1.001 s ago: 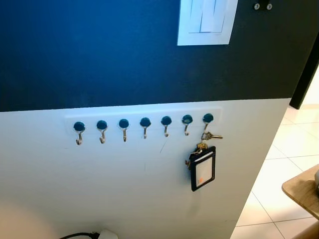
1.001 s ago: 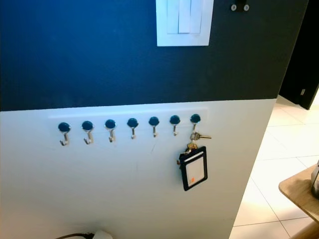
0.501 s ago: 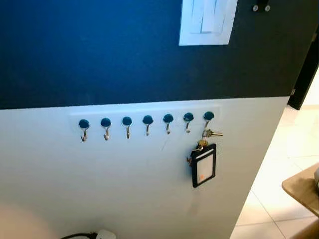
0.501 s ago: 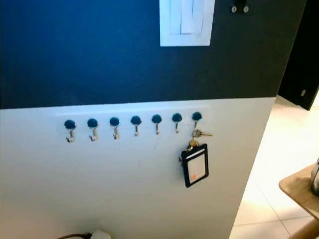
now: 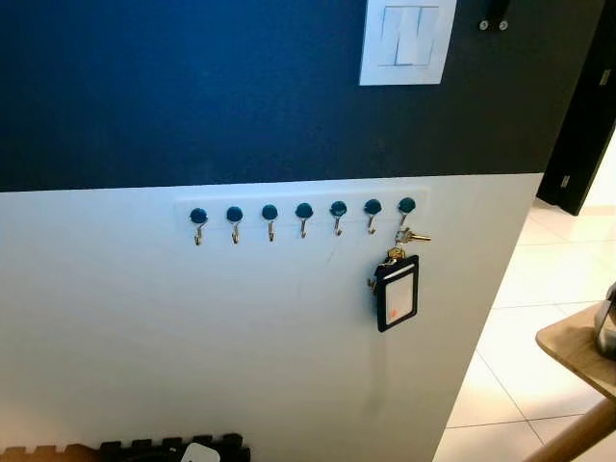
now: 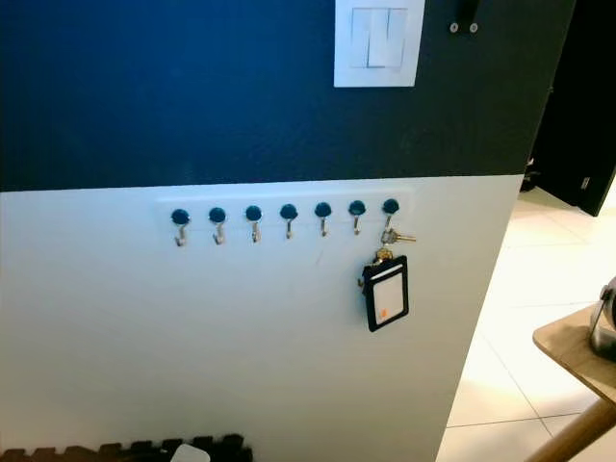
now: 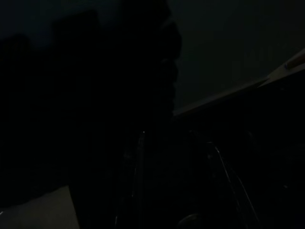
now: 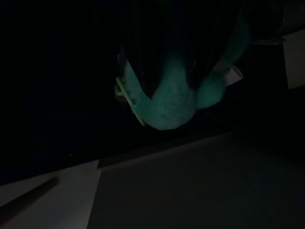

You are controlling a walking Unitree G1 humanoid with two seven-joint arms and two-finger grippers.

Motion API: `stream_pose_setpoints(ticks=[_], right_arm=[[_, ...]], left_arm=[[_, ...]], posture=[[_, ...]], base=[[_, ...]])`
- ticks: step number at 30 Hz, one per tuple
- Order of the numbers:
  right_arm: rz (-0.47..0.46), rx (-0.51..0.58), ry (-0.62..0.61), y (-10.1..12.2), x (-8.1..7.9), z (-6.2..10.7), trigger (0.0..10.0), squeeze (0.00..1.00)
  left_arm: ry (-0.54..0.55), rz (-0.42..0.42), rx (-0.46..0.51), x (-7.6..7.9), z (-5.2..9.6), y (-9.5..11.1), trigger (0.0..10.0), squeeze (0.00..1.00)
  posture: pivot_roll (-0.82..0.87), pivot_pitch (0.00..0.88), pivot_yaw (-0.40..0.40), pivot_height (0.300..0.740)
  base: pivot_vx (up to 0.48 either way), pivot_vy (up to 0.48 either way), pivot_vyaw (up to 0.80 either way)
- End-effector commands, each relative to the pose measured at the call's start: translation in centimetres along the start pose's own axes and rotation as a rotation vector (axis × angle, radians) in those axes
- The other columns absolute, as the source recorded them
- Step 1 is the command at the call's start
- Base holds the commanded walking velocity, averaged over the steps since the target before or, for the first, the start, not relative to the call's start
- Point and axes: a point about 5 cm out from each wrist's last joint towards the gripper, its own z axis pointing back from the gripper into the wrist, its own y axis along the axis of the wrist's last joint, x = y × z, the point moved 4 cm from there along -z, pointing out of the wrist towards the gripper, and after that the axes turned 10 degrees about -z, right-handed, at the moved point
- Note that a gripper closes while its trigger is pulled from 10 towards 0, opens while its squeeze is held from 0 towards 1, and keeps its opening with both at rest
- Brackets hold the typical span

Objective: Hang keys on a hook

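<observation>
A white rail (image 5: 301, 210) with several blue-capped metal hooks is fixed to the white lower half of the wall. A bunch of keys (image 5: 412, 235) hangs from the rightmost hook (image 5: 406, 206). A black card holder (image 5: 397, 293) with a white card dangles below the keys, slightly tilted. The other hooks are bare. Both arms hang in the shade and their wrist views are very dark. In the right wrist view a teal rounded shape (image 8: 176, 95) can be made out, and I cannot tell what it is.
A white light switch (image 5: 405, 42) sits on the dark blue upper wall. The wall ends at the right, beside a dark doorway (image 5: 587, 125) and pale floor tiles (image 5: 520, 318). A wooden table corner (image 5: 577, 356) juts in at lower right. Black foam matting (image 5: 164, 449) lies at the wall's foot.
The whole picture has shifted: the camera has backed away, so the rail looks smaller and the matting has come into view. The keys still hang on the rightmost hook.
</observation>
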Motion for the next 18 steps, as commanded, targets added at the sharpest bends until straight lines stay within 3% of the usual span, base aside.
stream_pose_setpoints(ticks=[1, 18], right_arm=[[0.005, -0.012, 0.003, -0.21, -0.20, -0.03, 10.0, 0.00], [-0.004, -0.013, -0.002, -0.47, -0.21, 0.03, 10.0, 0.00]], left_arm=[[0.000, 0.012, -0.007, 0.04, 0.01, -0.13, 10.0, 0.00], [-0.007, -0.006, -0.002, -0.15, -0.09, 0.21, 10.0, 0.00]], posture=[[0.04, 0.021, 0.038, 0.740], [0.04, 0.020, 0.050, 0.740]], base=[[-0.405, 0.000, 0.00], [-0.404, 0.000, 0.00]])
